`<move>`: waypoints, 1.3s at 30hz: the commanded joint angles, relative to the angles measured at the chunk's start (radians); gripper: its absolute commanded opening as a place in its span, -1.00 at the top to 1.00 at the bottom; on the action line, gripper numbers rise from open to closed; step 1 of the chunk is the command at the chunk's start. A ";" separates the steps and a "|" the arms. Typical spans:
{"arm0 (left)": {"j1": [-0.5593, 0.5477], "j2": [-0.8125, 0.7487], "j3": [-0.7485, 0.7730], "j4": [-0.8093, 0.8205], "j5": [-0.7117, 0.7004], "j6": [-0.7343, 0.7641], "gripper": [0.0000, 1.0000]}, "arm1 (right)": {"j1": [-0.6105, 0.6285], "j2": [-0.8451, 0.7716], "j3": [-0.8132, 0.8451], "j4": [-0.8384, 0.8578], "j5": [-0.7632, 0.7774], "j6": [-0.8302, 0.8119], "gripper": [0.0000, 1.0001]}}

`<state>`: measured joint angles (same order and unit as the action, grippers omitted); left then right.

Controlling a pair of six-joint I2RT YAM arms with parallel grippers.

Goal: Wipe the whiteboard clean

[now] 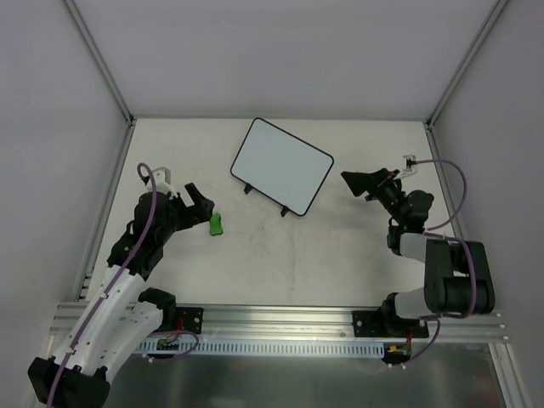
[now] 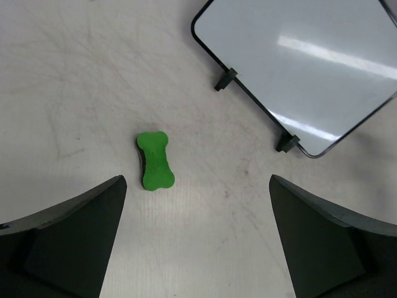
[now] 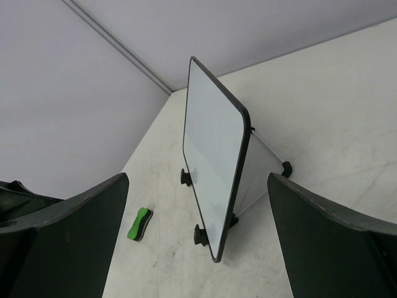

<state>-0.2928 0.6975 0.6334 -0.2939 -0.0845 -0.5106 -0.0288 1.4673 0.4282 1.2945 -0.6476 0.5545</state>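
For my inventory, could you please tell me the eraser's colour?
The eraser is bright green, clearest in the left wrist view.

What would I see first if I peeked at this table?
The bright green eraser, shaped like a little bone, lies just in front of the open left gripper. The whiteboard, blank and shiny, sits in the middle toward the back, with the open right gripper to its right.
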 commanded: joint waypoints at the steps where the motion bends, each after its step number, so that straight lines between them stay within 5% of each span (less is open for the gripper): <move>1: 0.006 -0.049 -0.014 0.001 0.097 -0.040 -0.98 | -0.006 -0.148 -0.081 0.217 0.092 0.045 -0.98; 5: 0.006 -0.091 -0.029 0.001 0.138 -0.039 -0.98 | -0.006 -0.368 -0.129 -0.036 0.091 0.023 -0.98; 11: 0.006 -0.130 -0.052 0.001 0.141 -0.032 -0.98 | 0.003 -0.819 -0.011 -1.047 0.250 -0.333 -0.98; 14: 0.006 -0.167 -0.072 0.001 0.123 -0.034 -0.98 | 0.001 -0.984 0.035 -1.251 0.316 -0.389 -0.98; 22: 0.006 -0.285 -0.123 0.001 0.106 -0.032 -0.98 | 0.003 -1.128 0.032 -1.498 0.292 -0.398 -0.98; 39: 0.006 -0.359 -0.250 -0.001 0.117 -0.065 -0.98 | 0.003 -1.300 -0.148 -1.586 0.215 -0.378 -0.98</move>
<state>-0.2928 0.3363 0.3866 -0.3119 0.0231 -0.5617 -0.0284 0.1776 0.2646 -0.2882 -0.4141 0.1970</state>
